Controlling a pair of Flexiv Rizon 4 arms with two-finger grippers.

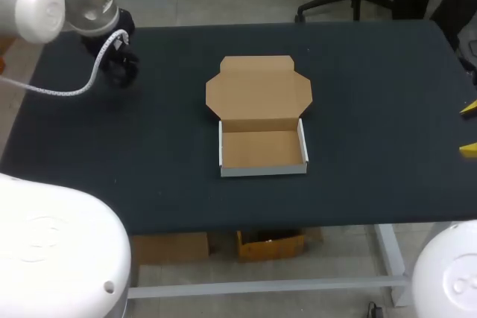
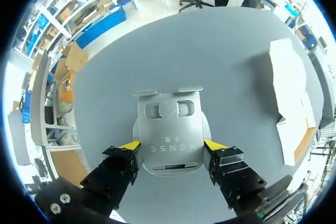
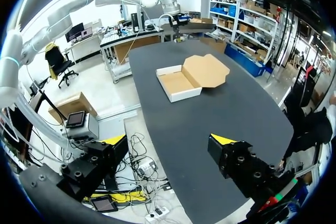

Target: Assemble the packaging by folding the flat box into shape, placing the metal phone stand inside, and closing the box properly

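The cardboard box (image 1: pixel 262 150) stands folded into a shallow tray with white outer walls at the table's middle. Its brown lid (image 1: pixel 258 91) lies open flat behind it, and the tray is empty. My left gripper (image 1: pixel 119 68) is at the table's far left corner. In the left wrist view the left gripper (image 2: pixel 171 145) is shut on the grey metal phone stand (image 2: pixel 170 124), one yellow tip against each side of its base, with the box (image 2: pixel 291 98) off to one side. My right gripper (image 1: pixel 468 129) is at the table's right edge. The right gripper (image 3: pixel 168 140) is open and empty, the box (image 3: pixel 178 83) far ahead.
The black table (image 1: pixel 149 154) carries nothing else. In the head view the dark left gripper hides the stand. One finger of my right gripper (image 3: pixel 113 140) hangs beyond the table's edge (image 3: pixel 157 145).
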